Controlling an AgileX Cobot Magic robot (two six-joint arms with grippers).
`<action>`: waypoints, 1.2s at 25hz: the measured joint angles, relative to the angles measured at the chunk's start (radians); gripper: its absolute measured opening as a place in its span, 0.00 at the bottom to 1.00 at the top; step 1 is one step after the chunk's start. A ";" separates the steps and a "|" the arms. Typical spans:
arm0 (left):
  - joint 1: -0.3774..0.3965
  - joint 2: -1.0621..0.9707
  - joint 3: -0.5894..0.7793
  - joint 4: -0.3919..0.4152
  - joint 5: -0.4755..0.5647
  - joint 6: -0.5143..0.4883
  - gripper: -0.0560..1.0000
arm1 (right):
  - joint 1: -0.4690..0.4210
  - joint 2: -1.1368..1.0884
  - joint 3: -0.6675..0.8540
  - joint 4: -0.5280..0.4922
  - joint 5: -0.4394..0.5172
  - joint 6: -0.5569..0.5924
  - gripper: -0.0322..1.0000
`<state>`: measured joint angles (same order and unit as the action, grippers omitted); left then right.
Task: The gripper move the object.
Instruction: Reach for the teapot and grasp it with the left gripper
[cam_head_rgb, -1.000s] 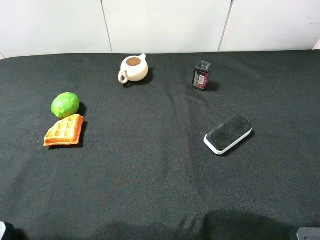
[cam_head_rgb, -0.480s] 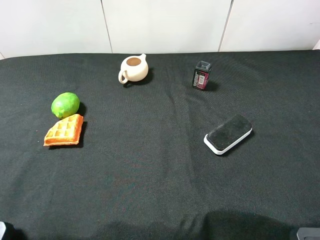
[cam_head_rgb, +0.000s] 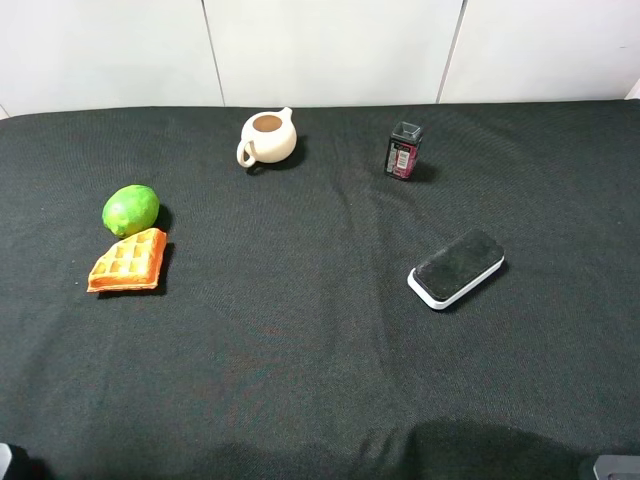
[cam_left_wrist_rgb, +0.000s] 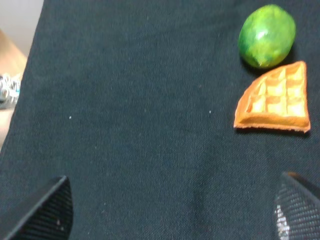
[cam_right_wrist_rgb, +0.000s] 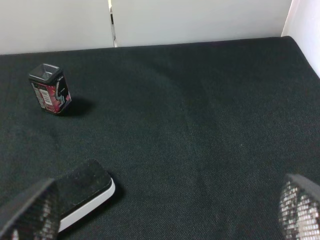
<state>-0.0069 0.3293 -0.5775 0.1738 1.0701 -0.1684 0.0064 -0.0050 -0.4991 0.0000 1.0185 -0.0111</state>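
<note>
Your left gripper (cam_left_wrist_rgb: 172, 212) and right gripper (cam_right_wrist_rgb: 165, 212) both hang with jaws spread wide, holding nothing, while the cream teapot (cam_head_rgb: 268, 137) stands upright near the far edge of the black worktop (cam_head_rgb: 300, 350), well apart from the lime (cam_head_rgb: 130, 210).

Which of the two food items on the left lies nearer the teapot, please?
The round green lime; the flat orange waffle lies farther from the cream teapot.
</note>
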 joint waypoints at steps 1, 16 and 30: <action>0.000 0.039 -0.012 0.000 -0.002 0.000 0.81 | 0.000 0.000 0.000 0.000 0.000 0.000 0.67; 0.000 0.565 -0.262 0.000 -0.027 -0.001 0.81 | 0.000 0.000 0.000 0.000 0.000 0.000 0.67; 0.000 0.917 -0.392 -0.034 -0.166 -0.001 0.81 | 0.000 0.000 0.000 0.000 0.000 0.000 0.67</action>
<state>-0.0069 1.2465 -0.9695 0.1400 0.9043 -0.1692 0.0064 -0.0050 -0.4991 0.0000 1.0185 -0.0111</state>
